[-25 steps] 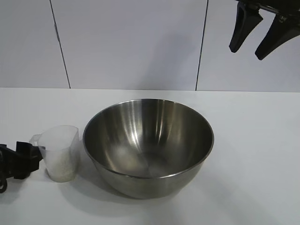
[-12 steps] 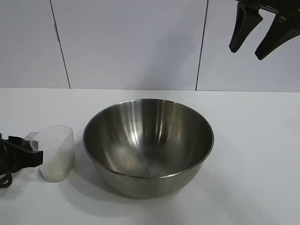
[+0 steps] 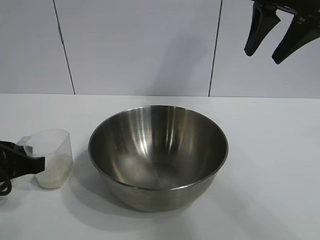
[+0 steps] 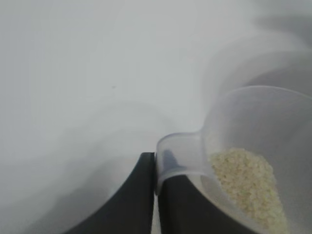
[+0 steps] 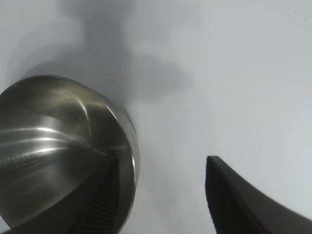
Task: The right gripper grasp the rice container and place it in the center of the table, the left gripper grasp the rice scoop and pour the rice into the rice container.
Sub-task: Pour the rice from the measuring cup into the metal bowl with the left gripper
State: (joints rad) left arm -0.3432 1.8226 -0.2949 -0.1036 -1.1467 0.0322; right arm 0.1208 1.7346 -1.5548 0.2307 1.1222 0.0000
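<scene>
The rice container (image 3: 158, 155), a wide steel bowl, stands mid-table with nothing inside. To its left is the rice scoop (image 3: 51, 160), a frosted plastic cup with rice (image 3: 50, 175) low in it. My left gripper (image 3: 39, 162) comes in from the left edge, shut on the scoop's tab handle. The left wrist view shows the two black fingers (image 4: 141, 195) pinching the handle (image 4: 178, 153), with rice (image 4: 243, 180) heaped in the scoop (image 4: 253, 117). My right gripper (image 3: 262, 56) hangs high at the upper right, open and holding nothing, well above the rice container (image 5: 53, 131).
The white table (image 3: 270, 165) runs bare to the right of the bowl and in front of it. A pale panelled wall (image 3: 140, 45) stands behind. A narrow gap of tabletop separates scoop and bowl.
My left gripper has shut on the scoop's handle. Gripper and scoop have shifted left, away from the bowl. The right arm has not moved.
</scene>
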